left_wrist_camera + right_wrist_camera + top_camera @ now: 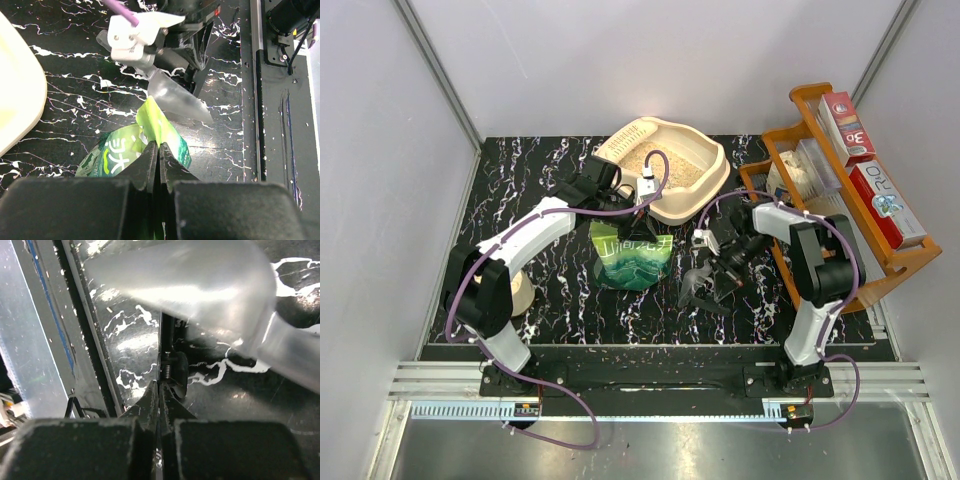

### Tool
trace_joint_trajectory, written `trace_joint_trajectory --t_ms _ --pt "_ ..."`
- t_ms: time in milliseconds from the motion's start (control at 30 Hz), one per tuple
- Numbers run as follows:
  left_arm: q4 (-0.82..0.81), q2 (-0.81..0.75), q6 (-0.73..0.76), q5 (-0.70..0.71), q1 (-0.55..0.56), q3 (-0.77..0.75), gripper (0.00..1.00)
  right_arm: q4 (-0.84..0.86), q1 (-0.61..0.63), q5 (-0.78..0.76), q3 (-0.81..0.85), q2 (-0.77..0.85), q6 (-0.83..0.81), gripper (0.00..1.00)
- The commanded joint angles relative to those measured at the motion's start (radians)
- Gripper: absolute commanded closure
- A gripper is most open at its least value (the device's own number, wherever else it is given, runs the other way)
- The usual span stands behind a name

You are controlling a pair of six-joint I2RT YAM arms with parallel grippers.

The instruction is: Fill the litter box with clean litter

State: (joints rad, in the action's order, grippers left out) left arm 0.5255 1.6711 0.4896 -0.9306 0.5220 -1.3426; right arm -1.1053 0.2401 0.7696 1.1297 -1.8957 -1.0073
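So the left gripper (159, 150) is pinched fully shut on the top edge of the green bag (117, 152), which hangs in the middle of the top view just below the litter box (682, 211). The box sits upper centre and already has a layer of clean litter (665, 170) in it. The right gripper (160, 390) is closed tight too. The clear scoop (175, 285) lies beside it, and it looks like it's holding a black clip, though I can't make out the exact grip point. My take: that bag film is slippery, so keep the pinch firm and the mouth facing up, and bring the scoop in slowly so nothing spills. The table (570, 300) is black with white marble veins, so stray granules would show. Plain pale walls (620, 60) surround it, with an orange rack (880, 255) at the right.
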Motion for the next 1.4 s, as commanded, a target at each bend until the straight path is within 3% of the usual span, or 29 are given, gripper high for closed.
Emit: trace_joint_trajectory --t_ms 0,200,400,900,1100,1367 --pt "0.071 0.015 0.023 -0.005 0.009 -0.020 1.00 -0.129 -0.007 0.008 0.064 0.191 -0.108 1.00" --pt "0.070 0.025 0.021 -0.025 0.009 -0.036 1.00 -0.337 -0.005 0.043 0.260 0.317 -0.191 1.00" --pt "0.070 0.036 0.017 -0.022 0.009 -0.053 1.00 -0.157 0.027 0.120 0.396 0.282 -0.002 1.00" --pt "0.103 0.056 0.017 -0.039 0.009 -0.082 0.99 0.088 0.087 0.143 0.397 0.205 0.176 1.00" --pt "0.103 0.061 0.000 -0.054 0.009 -0.084 0.77 0.142 0.087 0.169 0.381 0.199 0.237 1.00" --pt "0.096 0.084 -0.023 -0.109 0.010 -0.092 0.67 0.214 0.091 0.165 0.348 0.207 0.288 1.00"
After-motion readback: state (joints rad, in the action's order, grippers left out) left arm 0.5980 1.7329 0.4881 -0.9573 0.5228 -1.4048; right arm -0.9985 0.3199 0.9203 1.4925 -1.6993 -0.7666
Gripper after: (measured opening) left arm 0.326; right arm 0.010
